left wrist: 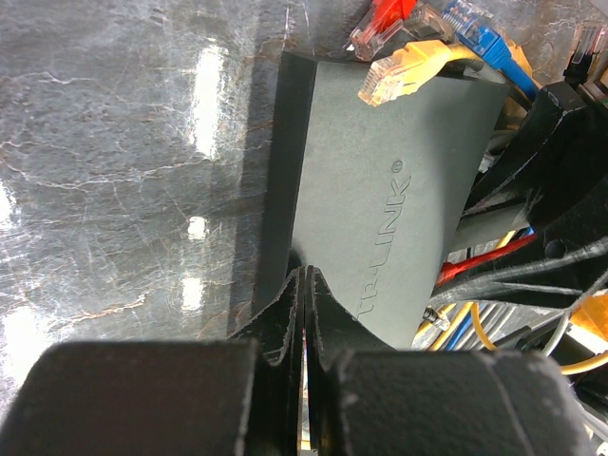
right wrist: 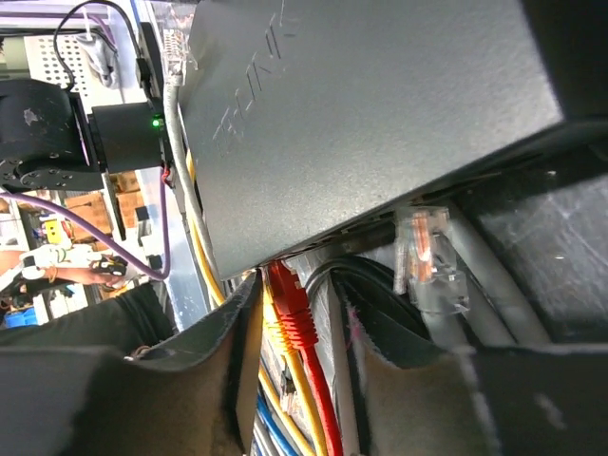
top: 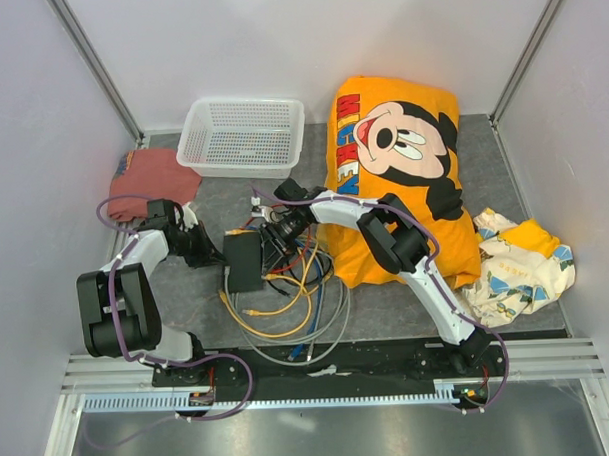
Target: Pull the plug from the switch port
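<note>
We brace the switch (top: 244, 260), amid loose cables (top: 292, 313), with our clenched left gripper (left wrist: 304, 277). Our right gripper (right wrist: 299, 313) straddles the red plug (right wrist: 288, 306), fingers spread. We should grip it squarely, then pull straight out.

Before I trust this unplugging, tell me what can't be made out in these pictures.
Sockets of the switch: top view, too small, covered by the right gripper and cables.
Latch of the red plug: right wrist view, hidden under the switch's edge.
Contact of the left gripper: left wrist view, its own fingers block where they meet the switch.
Where each cable ends: top view, lost in the tangle.
</note>
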You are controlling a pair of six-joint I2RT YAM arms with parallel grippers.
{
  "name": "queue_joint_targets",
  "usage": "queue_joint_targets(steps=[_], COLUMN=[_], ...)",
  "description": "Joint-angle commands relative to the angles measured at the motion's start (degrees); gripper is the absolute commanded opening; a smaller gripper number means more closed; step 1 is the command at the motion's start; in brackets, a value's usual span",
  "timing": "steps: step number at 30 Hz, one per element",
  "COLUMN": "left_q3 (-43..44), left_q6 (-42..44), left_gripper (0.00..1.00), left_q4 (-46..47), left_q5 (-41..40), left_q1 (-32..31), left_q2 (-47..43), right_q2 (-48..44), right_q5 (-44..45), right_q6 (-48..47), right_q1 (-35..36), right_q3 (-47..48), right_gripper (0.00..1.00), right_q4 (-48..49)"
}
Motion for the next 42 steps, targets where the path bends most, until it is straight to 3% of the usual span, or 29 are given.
queue_joint_targets(steps=[1,7,8,9,15,16,21,22,26,30,35,39,42], left_q3=[0.3,0.3,0.3,0.3,0.3,0.3,0.3,0.2,0.3,0.5,1.0,2.8,2.8], left_q6=[-0.4,-0.4,-0.4,-0.4,-0.4,-0.4,-0.3,-0.3,-0.3,-0.1,1.4,0.1,-2.0], left_gripper=[0.01,0.02,0.01,0.01,0.01,0.02,0.02,0.02,0.01,0.01,0.02,0.01,0.02], left_q4=[-0.1,0.0,0.0,0.0,0.2,0.4,0.6,0.6,0.6,0.2,-0.1,1.3,2.0], left_q5=[-1.9,-1.8,-1.7,-1.8,-1.7,-1.7,-1.7,-1.6,-1.7,-1.8,0.0,14.6,16.2], left_q1=[0.0,0.1,0.1,0.1,0.1,0.1,0.1,0.2,0.0,0.1,0.1,-0.2,-2.1], left_q2=[0.9,0.8,0.9,0.8,0.9,0.8,0.7,0.6,0.9,0.8,-2.2,-5.7,-7.1], right_q2=[1.3,0.0,-0.2,-0.6,-1.6,-1.5,-1.4,-2.3,-3.4,0.2,1.1,-0.1,1.6], right_q5=[5.3,12.6,14.6,19.3,21.4,16.0,9.7,2.1,-7.9,-11.4,-3.9,0.8,0.9], right_q6=[-0.5,-1.8,-2.9,-3.8,-13.6,-14.5,-22.6,-23.9,-30.6,-31.8,-30.8,-32.6,-27.9], right_q1=[-0.5,-0.4,-0.3,-0.2,-1.6,-2.2,-5.5,-6.3,-9.1,-9.6,-7.7,-2.7,0.1], right_q3=[-0.9,-1.9,-1.8,-1.6,-2.5,-3.2,-4.4,-4.9,-6.2,-1.9,2.3,3.5,6.7], right_gripper=[0.37,0.16,0.08,0.06,0.09,0.1,0.08,0.09,0.08,0.05,0.02,0.01,0.0], right_q4=[2.5,1.4,-0.1,-1.1,-8.4,-9.6,-14.5,-14.6,-14.9,-17.2,-19.5,-19.6,-18.0])
